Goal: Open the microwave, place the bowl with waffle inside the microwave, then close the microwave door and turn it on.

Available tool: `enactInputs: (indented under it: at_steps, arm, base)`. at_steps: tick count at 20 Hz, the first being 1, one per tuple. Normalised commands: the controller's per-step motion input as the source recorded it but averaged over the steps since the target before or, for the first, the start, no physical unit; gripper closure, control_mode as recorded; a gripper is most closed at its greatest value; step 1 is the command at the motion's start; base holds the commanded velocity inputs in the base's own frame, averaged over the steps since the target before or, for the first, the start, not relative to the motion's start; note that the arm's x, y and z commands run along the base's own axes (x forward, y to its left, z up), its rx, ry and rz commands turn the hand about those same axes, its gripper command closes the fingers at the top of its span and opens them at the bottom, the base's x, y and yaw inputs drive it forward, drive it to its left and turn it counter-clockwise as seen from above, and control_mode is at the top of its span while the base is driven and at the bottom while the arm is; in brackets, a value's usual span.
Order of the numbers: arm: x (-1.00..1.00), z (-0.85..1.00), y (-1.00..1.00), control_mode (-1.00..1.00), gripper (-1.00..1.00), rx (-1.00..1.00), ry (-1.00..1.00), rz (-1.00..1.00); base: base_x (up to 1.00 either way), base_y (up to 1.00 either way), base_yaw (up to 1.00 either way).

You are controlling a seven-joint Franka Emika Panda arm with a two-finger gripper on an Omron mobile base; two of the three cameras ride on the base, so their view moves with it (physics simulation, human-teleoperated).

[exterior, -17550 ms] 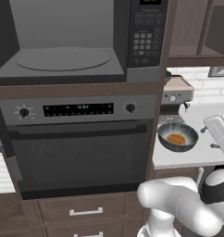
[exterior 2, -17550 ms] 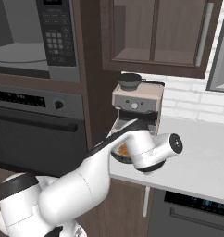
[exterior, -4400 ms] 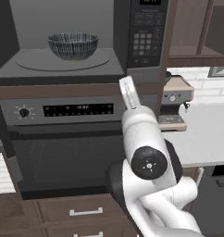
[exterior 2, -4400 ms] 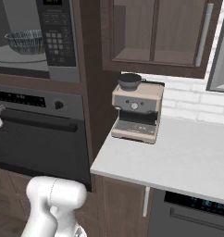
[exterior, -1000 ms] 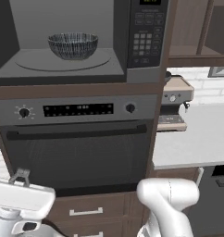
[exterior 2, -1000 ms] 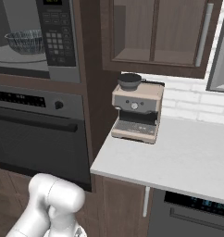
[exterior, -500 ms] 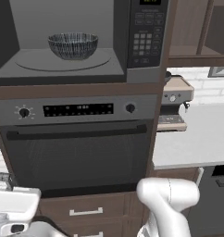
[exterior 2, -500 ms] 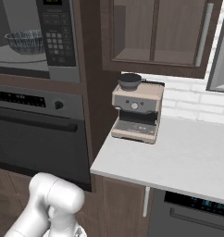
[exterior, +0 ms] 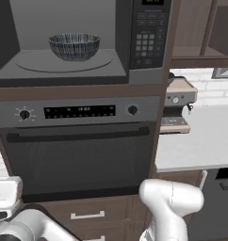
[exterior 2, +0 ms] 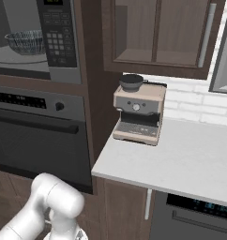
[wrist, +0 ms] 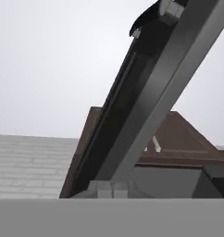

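Note:
The microwave (exterior: 149,66) stands open, its grey cavity facing me with the black keypad (exterior 2: 59,33) at the right. The striped dark bowl (exterior: 74,46) sits on the round turntable inside, also seen as the bowl (exterior 2: 25,42) from the right. The bowl's wall hides the waffle. The microwave door (wrist: 146,92) is swung out to the left and crosses the hand view as a dark slanted slab, seen from below. My gripper (wrist: 109,189) is shut and empty, close under the door's lower edge. My white hand (exterior: 6,195) hangs low at the left, in front of the oven.
An oven (exterior: 78,155) with a bar handle and knobs sits right under the microwave, with drawers (exterior: 87,215) below it. To the right, a white counter (exterior 2: 181,159) carries a coffee machine (exterior 2: 138,115). Wall cabinets (exterior 2: 157,33) hang above it.
My hand has moved a little higher and to the left, beside the oven. The bowl and the open door have not moved.

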Motion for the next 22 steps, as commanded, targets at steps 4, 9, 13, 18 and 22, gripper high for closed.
enactInputs:
  at_steps: [4,9,13,18,22]
  arm:
    - [0.51,0.00,0.58,-1.00,1.00,-0.12,0.04,-0.05]
    - [0.48,-0.06,0.63,-1.00,1.00,-0.17,0.05,-0.04]
    - [0.48,-0.31,0.66,-1.00,1.00,-0.21,0.04,-0.02]
    - [0.44,-0.09,0.65,-1.00,1.00,-0.11,0.01,-0.03]
    - [0.19,0.40,0.37,-1.00,1.00,0.04,0.00,0.00]
  base:
    - [0.00,0.00,0.00]
    - [0.00,0.00,0.00]
    - [0.00,0.00,0.00]
    - [0.00,0.00,0.00]
    - [0.00,0.00,0.00]
